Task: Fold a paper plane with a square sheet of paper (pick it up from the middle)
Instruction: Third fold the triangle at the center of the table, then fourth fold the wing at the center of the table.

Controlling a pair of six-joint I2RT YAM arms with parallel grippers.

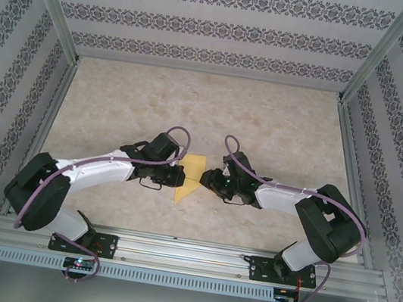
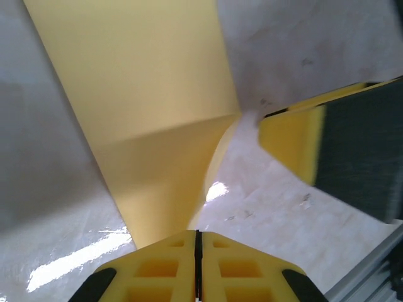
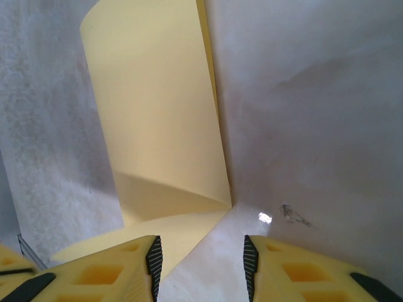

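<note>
Left gripper [image 2: 196,236] clenched empty over the half-folded square sheet of paper [image 2: 151,107], flap lifted just ahead of it. Right gripper [image 3: 199,251] released, just beyond the sheet from the left gripper (crease apparently soft). Risk: springing open or slipping from a single pinch; tearing if tugged sideways.

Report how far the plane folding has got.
Done: the sheet has one flap creased and lifted off the table. In hand: the left fingers are shut over it, empty, and the right fingers stand open, holding nothing. Left: the remaining folds; it looks broad, not slim.
</note>
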